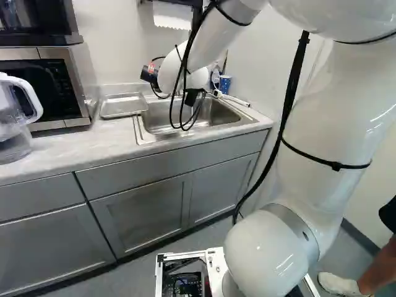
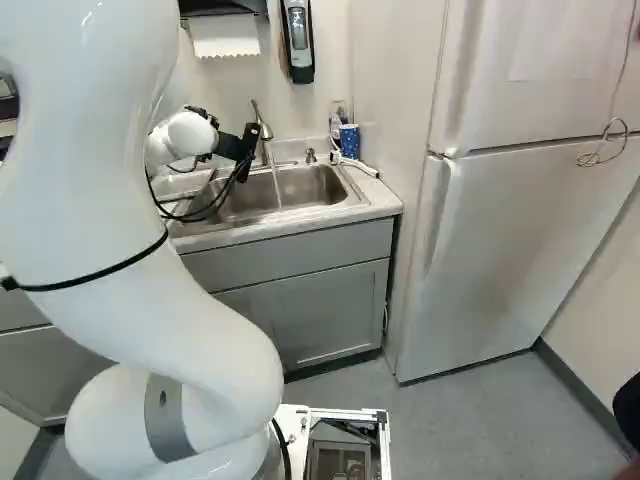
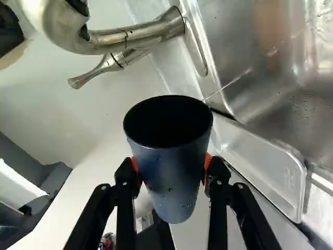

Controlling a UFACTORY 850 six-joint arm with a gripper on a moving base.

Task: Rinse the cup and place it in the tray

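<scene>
My gripper [image 1: 149, 73] is at the far end of the arm, near the back wall behind the sink; its fingers are too small to make out there. In the wrist view the gripper [image 3: 170, 169] is shut on a dark blue cup [image 3: 174, 195], an orange pad against each side. The cup's mouth faces the camera, and drops cling to its outside. The metal tray [image 1: 124, 106] lies on the counter at the sink's left; its raised rim [image 3: 299, 179] also shows beyond the cup. A thin stream of water falls from the faucet [image 2: 265, 128] into the sink [image 2: 310, 187].
Left of the tray stand a microwave [image 1: 77, 77] and a clear pitcher [image 1: 15, 117]. A blue patterned cup [image 2: 349, 140] stands at the sink's back right corner. A soap dispenser [image 2: 298, 40] and paper towels [image 2: 225, 36] hang above. A fridge [image 2: 510, 220] stands at the right.
</scene>
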